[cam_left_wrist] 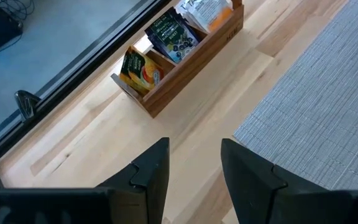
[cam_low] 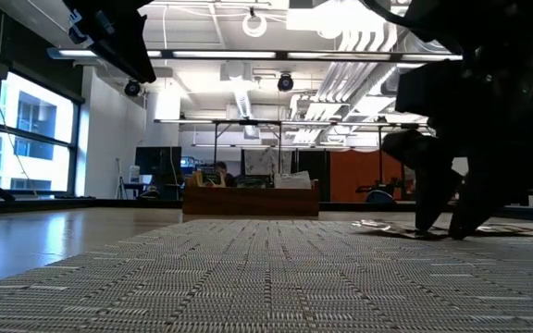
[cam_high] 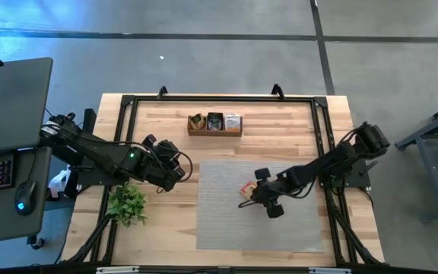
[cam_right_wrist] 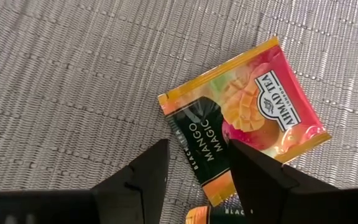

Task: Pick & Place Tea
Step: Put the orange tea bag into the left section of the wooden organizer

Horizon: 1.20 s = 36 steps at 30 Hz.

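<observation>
Right gripper [cam_right_wrist: 194, 171]: low over the grey woven mat [cam_high: 226, 221], fingers parted with a gap between them, holding nothing. It hangs directly above a sachet, likely lined up so the fingers can close on the sachet's near edge.

Tea sachet [cam_right_wrist: 244, 118]: an orange-yellow packet with a dark panel reading "Mango Magic", lying flat on the mat just ahead of the right gripper's fingertips, partly under them. A corner of a second sachet [cam_right_wrist: 213, 214] peeks out beneath the gripper.

Left gripper [cam_left_wrist: 194, 171]: waiting above bare tabletop, beside the mat's edge, fingers apart and empty. It points toward the wooden tray, probably parked clear of the working arm.

Wooden tray [cam_left_wrist: 185, 78]: well ahead of the left gripper, split into compartments. Sachets stand upright inside, sorted by kind: orange-yellow [cam_left_wrist: 138, 68], dark [cam_left_wrist: 169, 34], white with orange [cam_left_wrist: 207, 9].

Plant [cam_high: 126, 204]: small, green, close by the left gripper, not part of the job.

Stage, as a judgement: approach nearly finished; grasp not yet made.
</observation>
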{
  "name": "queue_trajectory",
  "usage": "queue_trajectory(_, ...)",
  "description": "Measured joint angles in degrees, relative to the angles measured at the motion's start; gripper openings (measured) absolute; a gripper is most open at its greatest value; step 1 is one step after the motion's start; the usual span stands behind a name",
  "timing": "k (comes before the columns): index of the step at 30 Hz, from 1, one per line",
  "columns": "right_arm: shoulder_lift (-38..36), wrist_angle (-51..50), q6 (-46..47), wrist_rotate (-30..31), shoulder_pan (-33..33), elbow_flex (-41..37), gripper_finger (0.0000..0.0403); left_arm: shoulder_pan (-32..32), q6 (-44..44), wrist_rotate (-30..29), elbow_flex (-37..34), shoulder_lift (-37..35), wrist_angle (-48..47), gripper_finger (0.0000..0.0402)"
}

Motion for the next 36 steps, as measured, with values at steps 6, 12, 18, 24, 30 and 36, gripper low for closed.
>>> queue_trajectory(6, -0.4, 4.8, -3.1, -1.9, -1.4, -4.2, 0.0136, 0.0, 0.0, 0.0, 0.0, 0.0, 0.2, 0.0142)
queue_trajectory(12, -0.3, 7.2, -6.2, -3.0, -1.7, -4.9, 0.0048, 0.0, -1.2, 0.0, 0.0, 0.0, 0.4, 0.0142)
queue_trajectory(18, -0.1, 9.1, -6.3, -2.8, -1.7, -5.1, 0.0012, 0.0, -1.5, 0.0, 0.0, 0.0, 0.4, 0.0142)
queue_trajectory(24, -2.7, 11.1, -5.2, -3.9, -1.8, -5.6, 0.0004, 0.0, -1.5, 0.1, 0.0, 0.0, 0.5, 0.0142)
queue_trajectory(30, -9.9, 17.6, -5.6, -2.7, -1.8, -5.6, 0.0003, 0.0, -1.1, 0.1, 0.0, 0.0, 1.7, 0.0142)
queue_trajectory(36, -12.3, 25.3, -19.2, -2.3, -1.8, -5.7, 0.0002, 0.0, 2.2, 4.7, 0.0, 0.0, 5.8, 0.0142)
